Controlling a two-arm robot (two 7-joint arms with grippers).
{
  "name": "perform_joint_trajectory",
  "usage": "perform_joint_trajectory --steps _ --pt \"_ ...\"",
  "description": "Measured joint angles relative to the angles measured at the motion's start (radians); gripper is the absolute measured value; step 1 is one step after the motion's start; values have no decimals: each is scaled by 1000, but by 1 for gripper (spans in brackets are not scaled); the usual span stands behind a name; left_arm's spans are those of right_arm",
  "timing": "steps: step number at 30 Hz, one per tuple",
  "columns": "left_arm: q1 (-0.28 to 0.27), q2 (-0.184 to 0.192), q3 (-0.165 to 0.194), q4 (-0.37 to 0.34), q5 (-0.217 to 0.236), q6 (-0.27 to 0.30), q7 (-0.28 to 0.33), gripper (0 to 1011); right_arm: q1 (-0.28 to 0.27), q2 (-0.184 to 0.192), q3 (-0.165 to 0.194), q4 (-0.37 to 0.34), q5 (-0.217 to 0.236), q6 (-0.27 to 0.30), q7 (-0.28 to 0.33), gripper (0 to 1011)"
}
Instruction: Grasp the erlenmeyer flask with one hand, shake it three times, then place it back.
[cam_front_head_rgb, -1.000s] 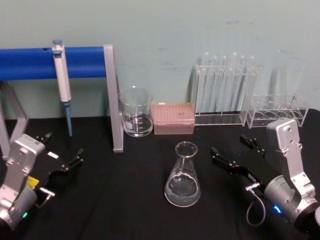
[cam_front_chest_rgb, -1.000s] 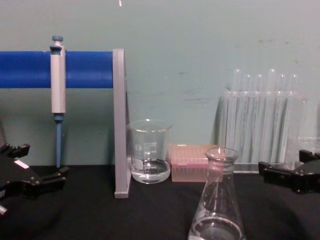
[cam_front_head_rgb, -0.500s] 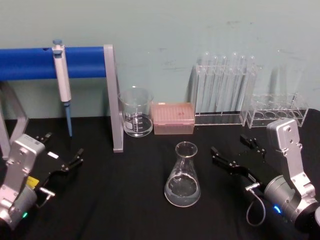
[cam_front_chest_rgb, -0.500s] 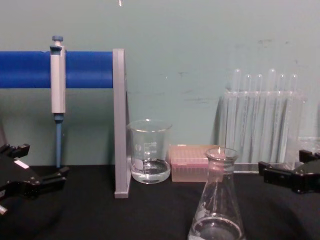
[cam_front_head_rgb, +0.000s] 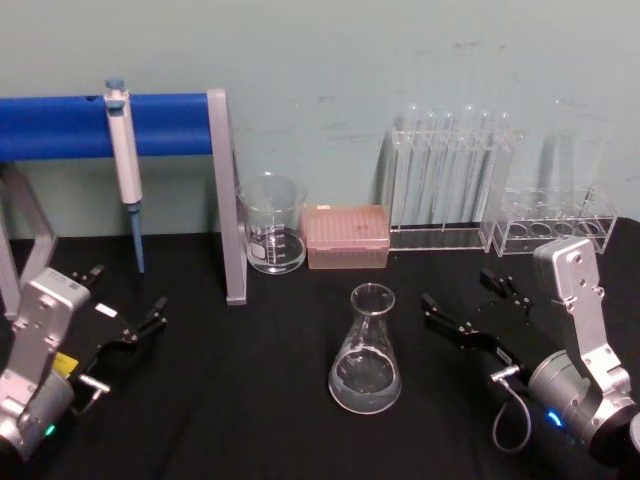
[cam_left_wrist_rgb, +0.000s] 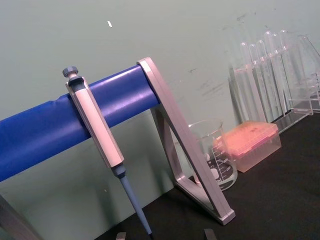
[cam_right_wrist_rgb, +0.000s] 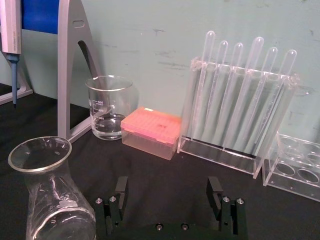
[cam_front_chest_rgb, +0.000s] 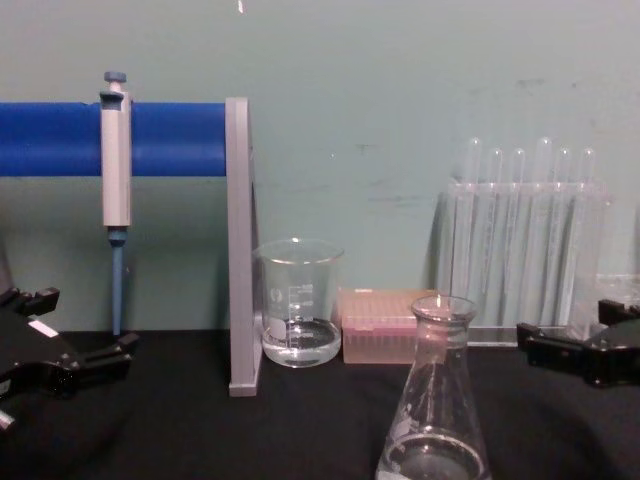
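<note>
The erlenmeyer flask (cam_front_head_rgb: 366, 350) stands upright on the black table, near the middle and close to me, with a little clear liquid at its base. It is also seen from the side (cam_front_chest_rgb: 436, 400) and close by in the right wrist view (cam_right_wrist_rgb: 47, 195). My right gripper (cam_front_head_rgb: 458, 292) rests open just right of the flask, apart from it, with its jaws pointing toward the back wall (cam_right_wrist_rgb: 168, 187) (cam_front_chest_rgb: 565, 325). My left gripper (cam_front_head_rgb: 128, 290) is parked open at the table's left side, far from the flask (cam_front_chest_rgb: 85, 322) (cam_left_wrist_rgb: 165, 235).
A glass beaker (cam_front_head_rgb: 271, 225) and a pink tip box (cam_front_head_rgb: 345, 236) stand behind the flask. Test tubes in a clear rack (cam_front_head_rgb: 450, 180) and a low clear rack (cam_front_head_rgb: 555, 220) are at back right. A pipette (cam_front_head_rgb: 125, 165) hangs on a blue bar (cam_front_head_rgb: 60, 125) with a grey upright (cam_front_head_rgb: 228, 200).
</note>
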Motion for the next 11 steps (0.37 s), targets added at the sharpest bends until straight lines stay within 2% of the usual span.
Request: perform_joint_trajectory --steps 11 --pt "0 0 0 0 0 0 0 1001 0 0 0 0 0 0 0 1000"
